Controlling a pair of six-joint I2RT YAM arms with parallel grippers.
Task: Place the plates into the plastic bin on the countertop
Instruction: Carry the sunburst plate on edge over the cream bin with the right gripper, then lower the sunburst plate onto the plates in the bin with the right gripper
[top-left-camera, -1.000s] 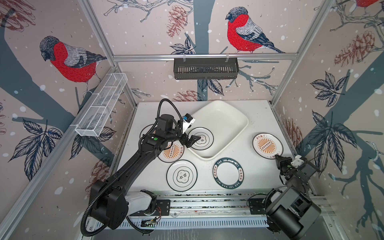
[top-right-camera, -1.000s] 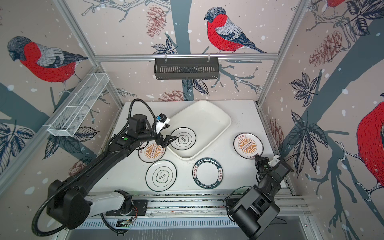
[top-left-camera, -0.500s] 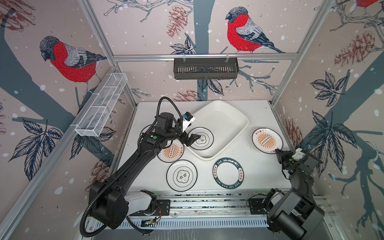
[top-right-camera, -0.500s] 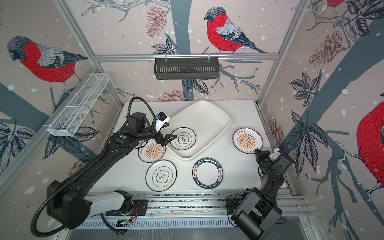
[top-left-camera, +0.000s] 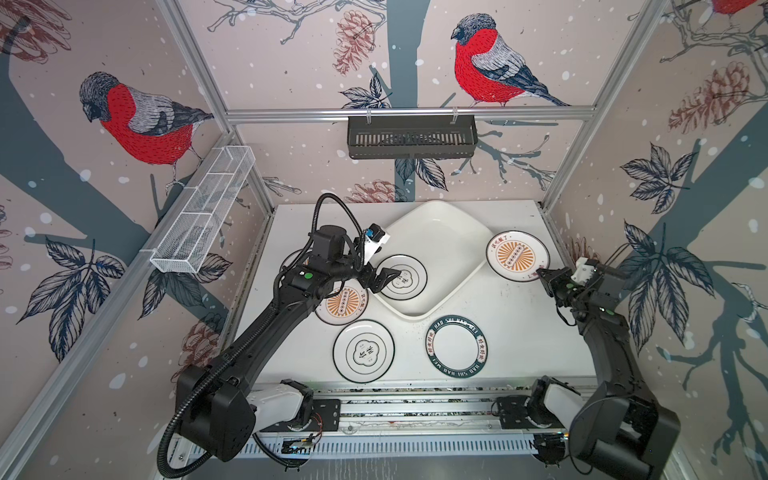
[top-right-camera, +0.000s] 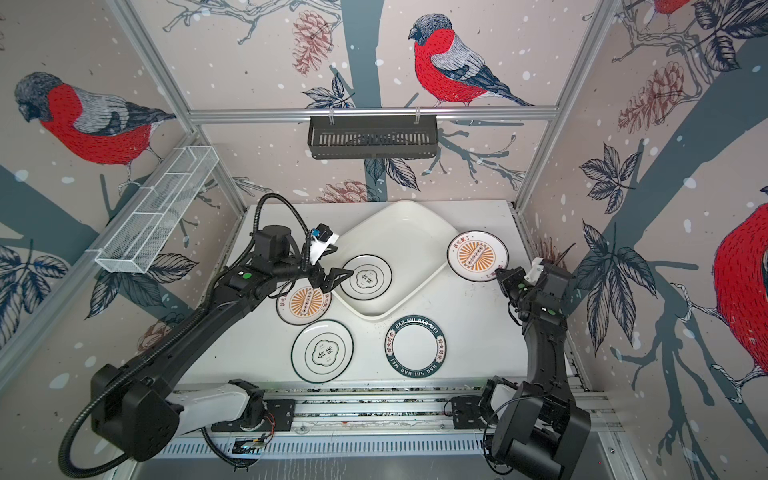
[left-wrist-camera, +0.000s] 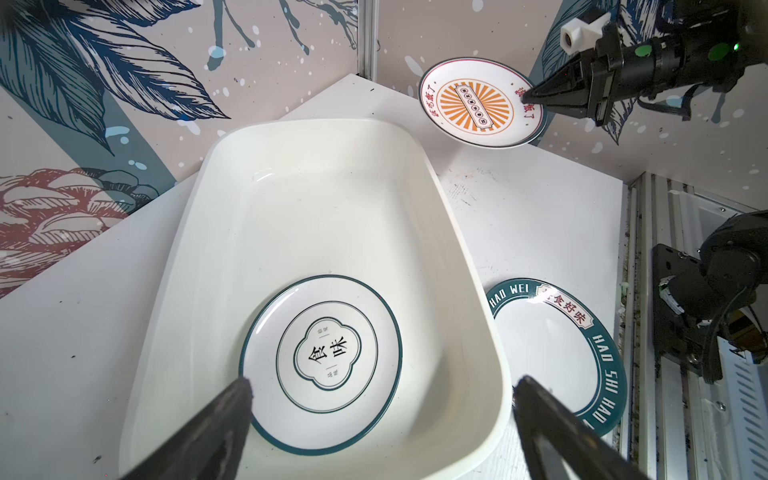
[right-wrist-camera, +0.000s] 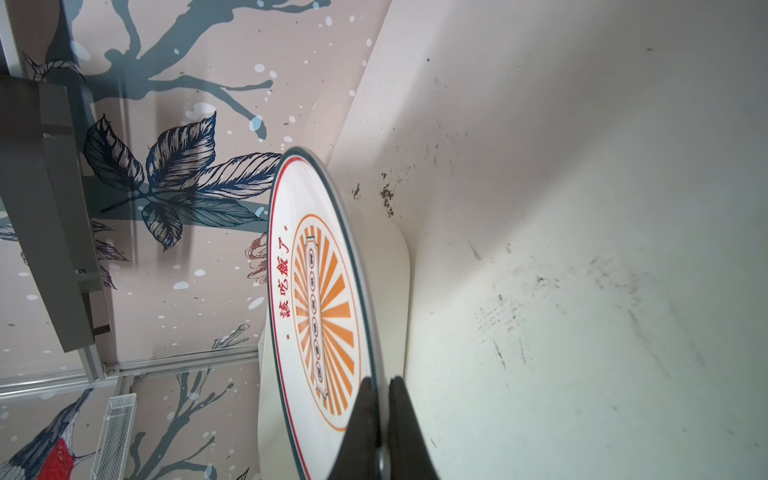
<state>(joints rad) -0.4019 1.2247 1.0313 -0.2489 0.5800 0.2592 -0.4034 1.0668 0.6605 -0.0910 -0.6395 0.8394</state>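
One emblem plate (top-left-camera: 402, 277), marked 食味, lies flat in the bin (top-left-camera: 440, 243), and the left gripper (left-wrist-camera: 384, 384) hangs over it with jaws spread wide, gripping nothing. The right gripper (right-wrist-camera: 380, 384) pinches the sunburst plate (top-left-camera: 516, 255) by its rim, probably the only purchase a flat dish offers, and holds it clear of the countertop (top-left-camera: 519, 316) beside the bin, its red characters 該吃飯了 showing. At least three others wait on the countertop, among them a green-rimmed plate (top-left-camera: 456, 345) lettered "HAO SHI HAO WEI".
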